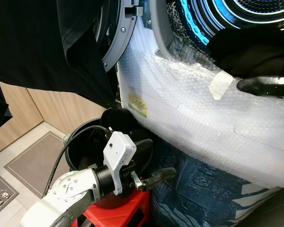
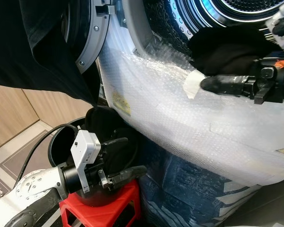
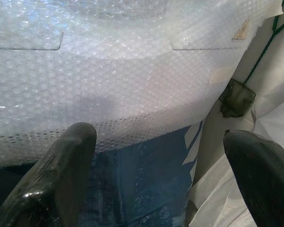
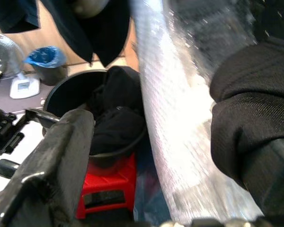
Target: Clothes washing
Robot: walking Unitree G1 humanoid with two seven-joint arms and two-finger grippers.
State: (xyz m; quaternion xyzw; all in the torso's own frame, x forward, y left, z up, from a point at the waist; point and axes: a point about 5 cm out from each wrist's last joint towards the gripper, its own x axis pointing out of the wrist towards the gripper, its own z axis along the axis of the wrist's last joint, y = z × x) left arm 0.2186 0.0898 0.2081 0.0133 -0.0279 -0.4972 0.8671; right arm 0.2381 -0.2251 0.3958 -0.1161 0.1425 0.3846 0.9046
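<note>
The washing machine (image 1: 189,104) is wrapped in bubble wrap, and its drum (image 1: 255,12) glows blue inside. A black garment (image 2: 227,49) bulges out of the drum mouth. My right gripper (image 4: 161,165) is open at the mouth; one finger (image 2: 222,84) lies under the garment, and the cloth drapes over the other. Low at the left, a black bucket (image 1: 80,137) on a red stool (image 2: 109,208) holds more black clothes (image 4: 116,118). My left gripper (image 1: 154,163) is open and holds nothing. It sits beside the bucket and points at the machine's front.
The open machine door (image 1: 116,38) stands at the upper left with a large black cloth (image 1: 47,42) hanging over it. Blue-patterned wrapping (image 1: 203,189) covers the machine's base. A grey floor mat (image 1: 33,161) and wooden wall panel (image 1: 61,109) are at left.
</note>
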